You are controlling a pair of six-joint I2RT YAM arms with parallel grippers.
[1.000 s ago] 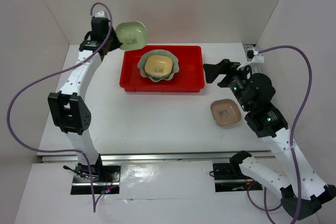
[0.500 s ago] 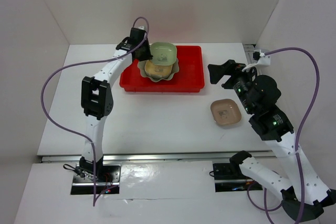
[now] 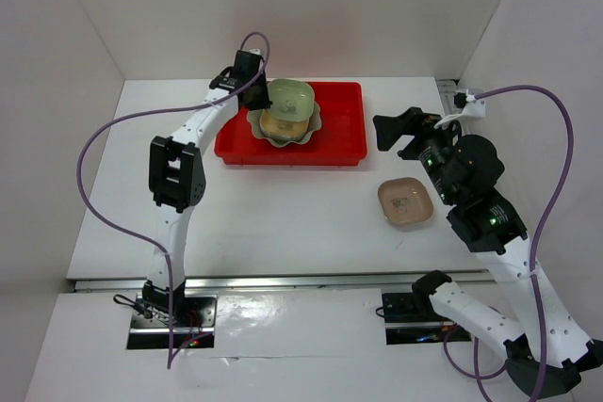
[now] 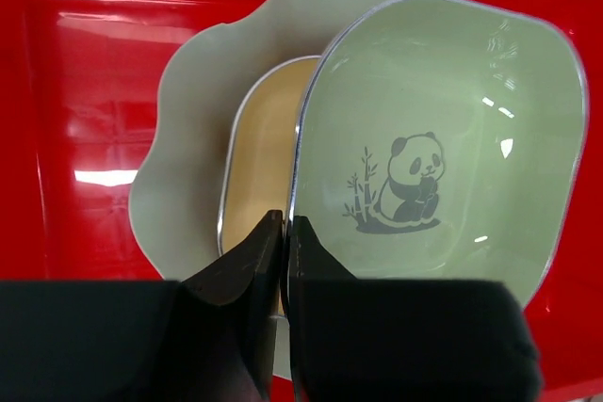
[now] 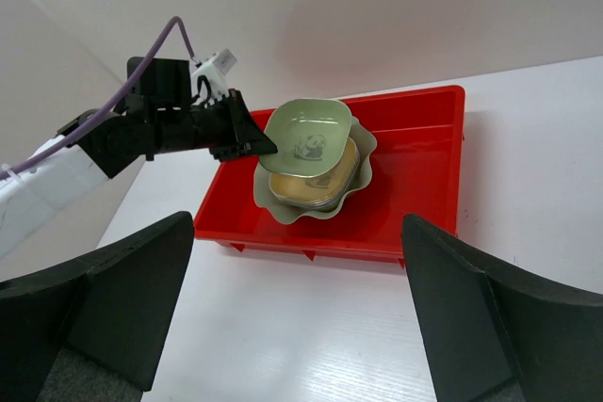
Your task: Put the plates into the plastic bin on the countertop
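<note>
My left gripper (image 3: 265,98) is shut on the rim of a green rounded-square plate (image 4: 443,138) with a panda print, held just above the stack in the red plastic bin (image 3: 344,143). Under it lie a yellow plate (image 4: 259,148) and the large pale green scallop-rimmed dish (image 4: 188,176). The same stack shows in the right wrist view (image 5: 311,152). A pinkish-tan plate (image 3: 405,201) sits on the white countertop (image 3: 283,223) right of the bin. My right gripper (image 3: 394,129) is open and empty, above the countertop between the bin and the tan plate. No lavender plate shows.
White panels wall the countertop at the back and both sides. The left arm (image 3: 174,171) arches from the near edge up to the bin's left end. Purple cables loop beside both arms.
My left gripper swung right from beyond the bin's left end, carrying the green plate over the stack, and has lowered it slightly in the last half second. The right arm shifted slightly.
</note>
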